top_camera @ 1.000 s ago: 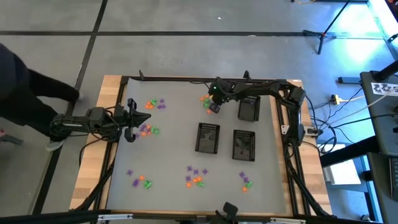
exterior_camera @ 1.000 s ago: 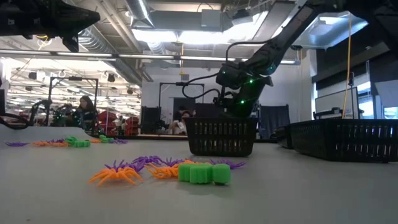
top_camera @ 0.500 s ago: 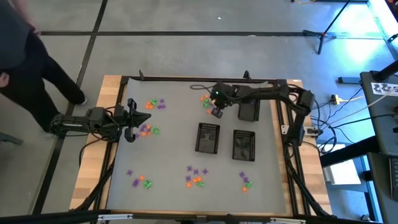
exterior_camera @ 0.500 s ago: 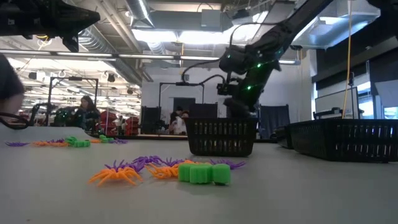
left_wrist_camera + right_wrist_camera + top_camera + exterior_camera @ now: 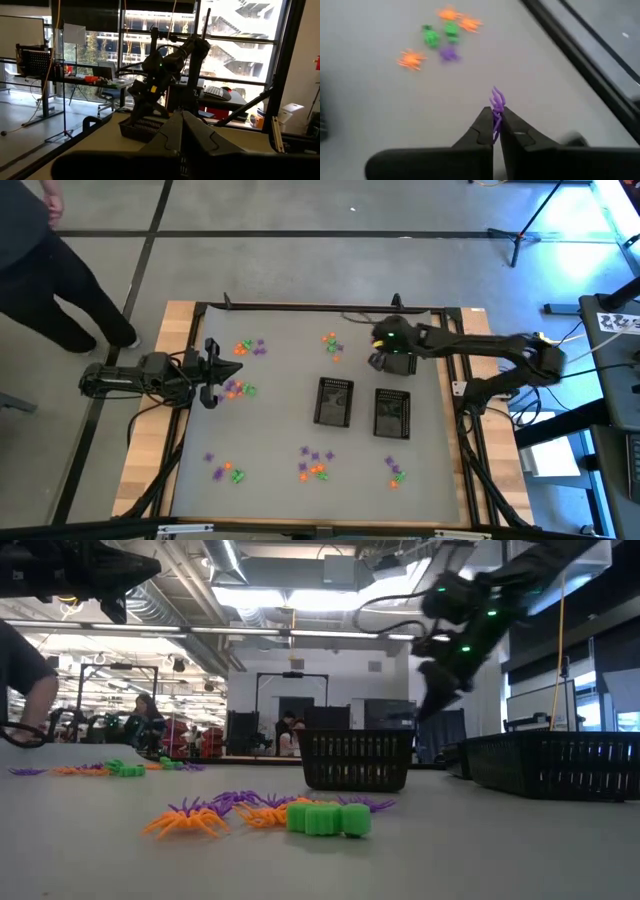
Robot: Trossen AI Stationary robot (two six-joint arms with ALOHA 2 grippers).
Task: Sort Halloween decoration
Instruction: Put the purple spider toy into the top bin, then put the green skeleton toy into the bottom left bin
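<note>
My right gripper (image 5: 378, 361) hangs above the table at the left side of the far-right black mesh basket (image 5: 403, 366), shut on a purple spider-like trinket (image 5: 497, 101). To its left on the table lies the far cluster of orange, green and purple trinkets (image 5: 440, 37). More Halloween decoration lies in small clusters on the tabletop: two at the far left (image 5: 250, 348) (image 5: 238, 388) and several near the front edge (image 5: 315, 466). My left gripper (image 5: 232, 371) waits at the table's left side, raised, level and shut. My right gripper pinches the purple trinket's lower end (image 5: 495, 121) between its two fingertips. The fingers slant down from the table's right side. The trinket's legs stick out past the fingertips, and it is lifted clear of the table.
Two more black mesh baskets (image 5: 334, 401) (image 5: 391, 414) stand mid-table, in front of the right gripper. The dark table frame (image 5: 580, 55) runs along the far edge. A person (image 5: 45, 270) stands beyond the table's far left corner.
My right gripper has risen from the far trinket cluster and swung toward the table's right edge, up to the far-right basket, carrying the purple trinket clear of the table. The person at the left has moved.
</note>
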